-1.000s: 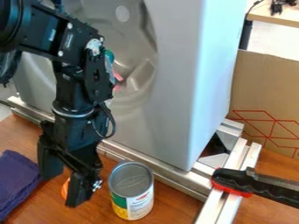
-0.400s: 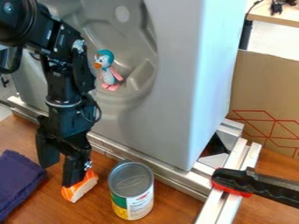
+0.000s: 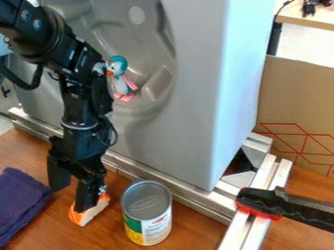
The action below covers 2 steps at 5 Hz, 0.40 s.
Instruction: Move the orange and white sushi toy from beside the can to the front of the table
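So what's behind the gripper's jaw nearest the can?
Part of an orange and white block shows past that jaw of the gripper; what the jaw covers, and whether they touch, can't be seen.

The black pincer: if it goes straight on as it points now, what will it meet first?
Most likely the orange-and-white piece, which shows right by one fingertip of the pincer. Depth is unclear here, so they may already touch.
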Motion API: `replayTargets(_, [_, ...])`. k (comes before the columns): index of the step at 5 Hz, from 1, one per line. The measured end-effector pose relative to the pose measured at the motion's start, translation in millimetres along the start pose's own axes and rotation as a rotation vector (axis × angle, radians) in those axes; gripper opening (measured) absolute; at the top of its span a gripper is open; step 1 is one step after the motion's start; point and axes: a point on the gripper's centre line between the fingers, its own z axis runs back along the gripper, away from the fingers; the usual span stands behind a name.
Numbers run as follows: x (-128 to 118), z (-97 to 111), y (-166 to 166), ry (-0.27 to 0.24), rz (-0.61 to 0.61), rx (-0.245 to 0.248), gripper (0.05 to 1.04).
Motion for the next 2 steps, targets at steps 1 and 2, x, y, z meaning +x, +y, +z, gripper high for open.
replayTargets(1, [-1.6,-12.6,9.6,0.018,0.023,-0.012,1.000])
replayTargets(2, [1.9,-17.1,11.9,0.009,0.031,-0.002,1.000])
